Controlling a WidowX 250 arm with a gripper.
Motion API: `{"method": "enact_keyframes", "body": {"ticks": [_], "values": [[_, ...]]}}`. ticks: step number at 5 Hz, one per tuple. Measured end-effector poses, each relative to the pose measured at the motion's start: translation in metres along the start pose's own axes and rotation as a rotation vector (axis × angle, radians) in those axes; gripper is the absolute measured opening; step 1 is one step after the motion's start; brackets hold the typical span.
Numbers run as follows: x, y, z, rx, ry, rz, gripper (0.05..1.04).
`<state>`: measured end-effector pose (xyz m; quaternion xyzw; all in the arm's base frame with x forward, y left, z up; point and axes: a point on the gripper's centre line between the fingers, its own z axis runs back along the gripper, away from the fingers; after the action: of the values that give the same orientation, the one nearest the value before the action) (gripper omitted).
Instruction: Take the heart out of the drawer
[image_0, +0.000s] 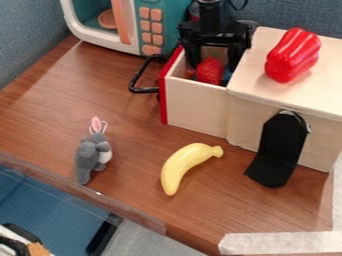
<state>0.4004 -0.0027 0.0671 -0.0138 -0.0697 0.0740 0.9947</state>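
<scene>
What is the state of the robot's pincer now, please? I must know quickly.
Pincer: open, its fingers apart over the drawer, no grip on anything visible.

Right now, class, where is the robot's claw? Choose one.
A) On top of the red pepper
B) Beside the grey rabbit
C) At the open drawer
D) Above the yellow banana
C: the claw hangs down at the open drawer, its fingers apart near the red toy inside.

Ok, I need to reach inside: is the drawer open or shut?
Open. The drawer sticks out from the wooden box, and a bumpy red toy shows inside.
</scene>
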Motion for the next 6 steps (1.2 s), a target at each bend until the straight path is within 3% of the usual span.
{"method": "enact_keyframes", "body": {"ticks": [1,2,4,6], "values": [[0.000,0.000,0.000,-0.002,-0.007,-0.004,0.691],[-0.002,-0.002,0.001,-0.003,-0.007,-0.010,0.622],[-0.005,-0.008,0.010,-0.030,-0.002,-0.050,0.622],[-0.007,-0.019,0.074,-0.130,-0.132,-0.075,0.622]]}}
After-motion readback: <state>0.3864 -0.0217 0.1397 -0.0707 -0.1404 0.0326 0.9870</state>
